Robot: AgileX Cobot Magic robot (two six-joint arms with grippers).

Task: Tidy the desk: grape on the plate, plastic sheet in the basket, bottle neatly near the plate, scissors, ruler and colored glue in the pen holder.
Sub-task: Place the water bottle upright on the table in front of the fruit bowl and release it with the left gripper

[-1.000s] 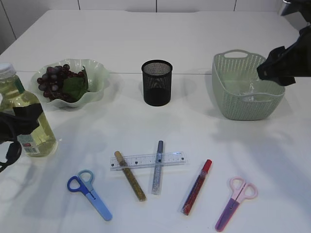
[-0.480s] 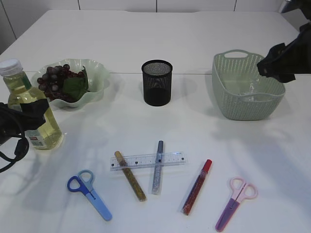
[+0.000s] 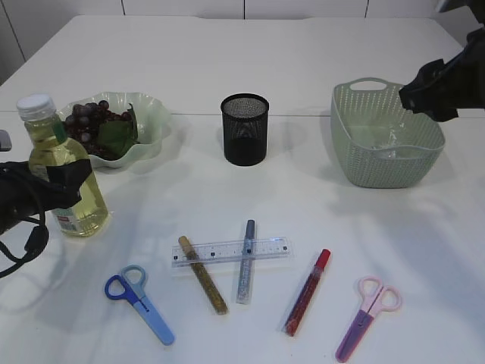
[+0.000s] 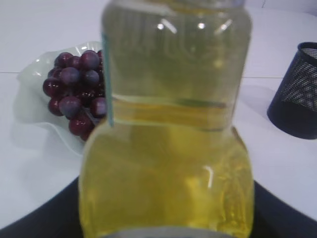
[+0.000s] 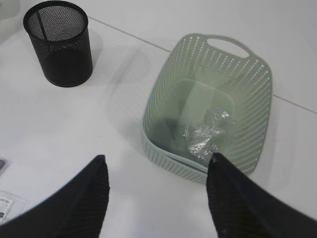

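My left gripper (image 3: 49, 189) is shut on the bottle (image 3: 62, 171) of yellow liquid, upright, in front of the pale green plate (image 3: 155, 114) that holds the grapes (image 3: 83, 121). The bottle (image 4: 168, 139) fills the left wrist view, with the grapes (image 4: 77, 89) behind it. My right gripper (image 5: 156, 166) is open and empty, above the green basket (image 3: 379, 163), which holds the crumpled plastic sheet (image 5: 205, 134). The black mesh pen holder (image 3: 245, 129) stands mid-table. The clear ruler (image 3: 231, 250), gold (image 3: 203, 274), blue (image 3: 245, 262) and red glue sticks (image 3: 307, 292), blue scissors (image 3: 140, 302) and pink scissors (image 3: 367, 317) lie in front.
The ruler lies across the gold and blue glue sticks. The pen holder (image 5: 62, 44) and the basket (image 5: 247, 64) also show in the right wrist view. The table is white, with a seam running behind the plate, holder and basket.
My left gripper has carried the bottle rightward and toward the plate, from the left edge to in front of the plate. The right gripper has barely moved.
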